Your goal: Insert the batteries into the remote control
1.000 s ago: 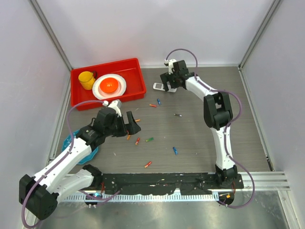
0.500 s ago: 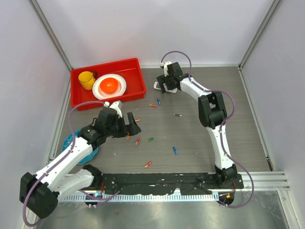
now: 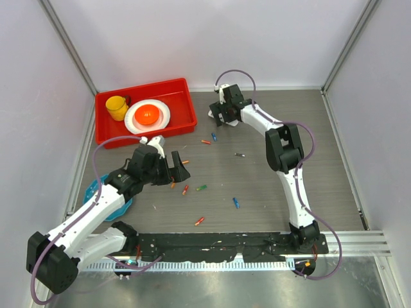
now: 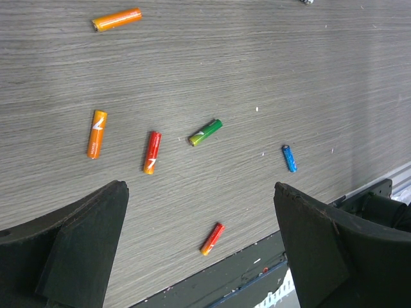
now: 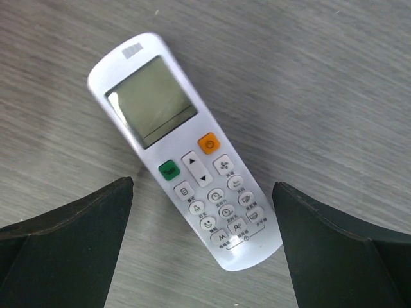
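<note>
The white remote control (image 5: 186,151) lies face up on the table, display and coloured buttons showing. My right gripper (image 5: 202,186) is open just above it, its fingers on either side of the button end. In the top view the right gripper (image 3: 218,114) is at the back centre and covers most of the remote. Several batteries lie loose: orange (image 4: 97,133), red (image 4: 151,152), green (image 4: 205,132), blue (image 4: 289,158), red-orange (image 4: 212,239) and another orange (image 4: 116,18). My left gripper (image 4: 200,188) is open and empty above them, and it also shows in the top view (image 3: 176,167).
A red tray (image 3: 186,122) at the back left holds a yellow cup (image 3: 117,107) and a white plate (image 3: 160,119) with an orange thing on it. More batteries (image 3: 214,136) lie near the remote, with a dark one (image 3: 239,154) mid-table. A teal plate (image 3: 95,188) sits under the left arm.
My right gripper has moved left and now sits over the remote, which showed beside it before. The left arm has barely moved. The batteries lie as before.
</note>
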